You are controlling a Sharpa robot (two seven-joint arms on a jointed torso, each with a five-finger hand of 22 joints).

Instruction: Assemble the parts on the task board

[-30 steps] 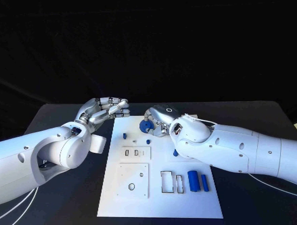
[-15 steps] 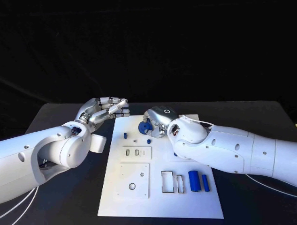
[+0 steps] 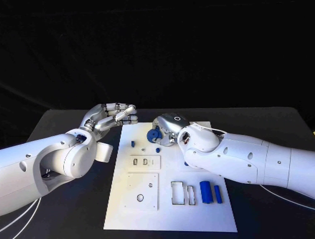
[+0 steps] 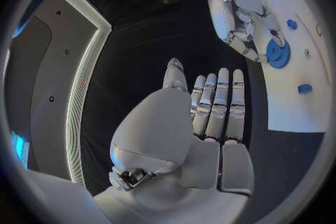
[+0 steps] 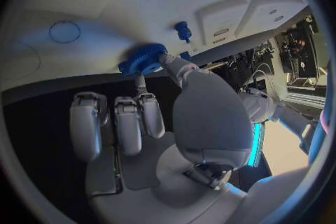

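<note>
Right robot hand [image 3: 166,130] pinching small blue toothed plastic gear [image 3: 154,134] over flat white task board [image 3: 171,219]; left robot hand [image 3: 111,117] empty, fingers loosely apart; blue cylinders [image 3: 206,191] unplaced, plenty left probably.

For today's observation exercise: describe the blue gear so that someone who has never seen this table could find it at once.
Start at the white task board in the middle of the black table and go to its far end. There the right hand pinches the blue gear in its fingertips. Unlike the small blue pegs nearby and the blue cylinders at the near end, it is a flat toothed disc.
</note>
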